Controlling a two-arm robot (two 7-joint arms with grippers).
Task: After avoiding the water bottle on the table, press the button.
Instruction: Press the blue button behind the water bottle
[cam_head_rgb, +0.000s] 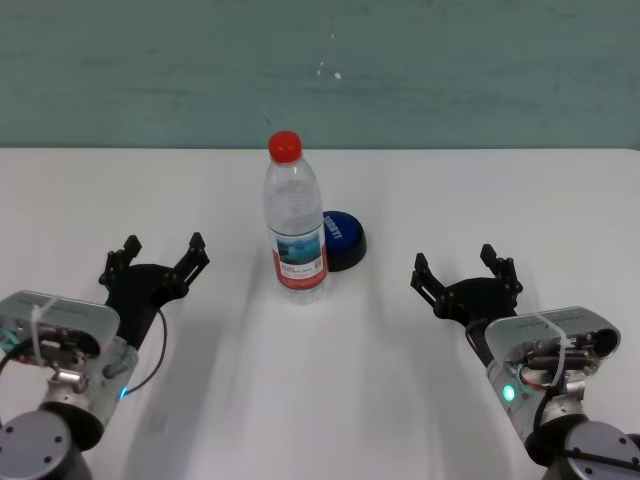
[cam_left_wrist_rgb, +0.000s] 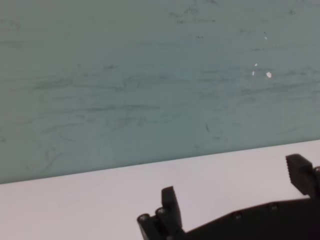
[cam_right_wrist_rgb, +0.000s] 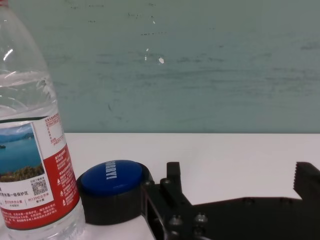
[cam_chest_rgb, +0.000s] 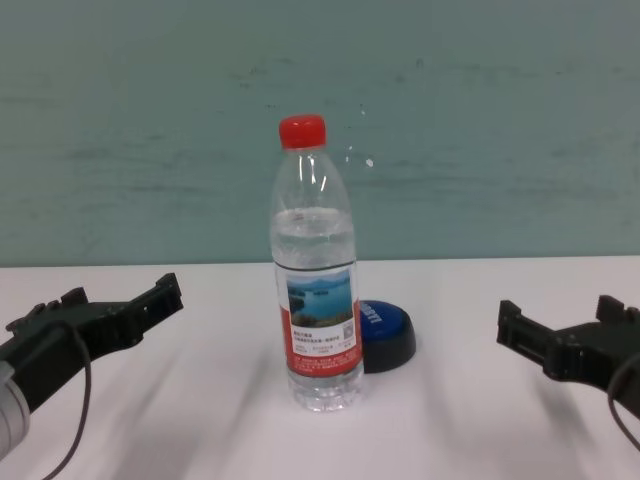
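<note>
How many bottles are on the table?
1. The water bottle stands upright mid-table, just in front of the blue button, between the open left gripper and open right gripper. None seems hidden.

A scuffed teal-green wall (cam_head_rgb: 320, 70) fills the upper part of the head view, marked with faint scratches and a few small white chips near the centre. Below it, a white tabletop (cam_head_rgb: 520, 200) spans the frame's full width, evenly lit with soft shadows.
</note>
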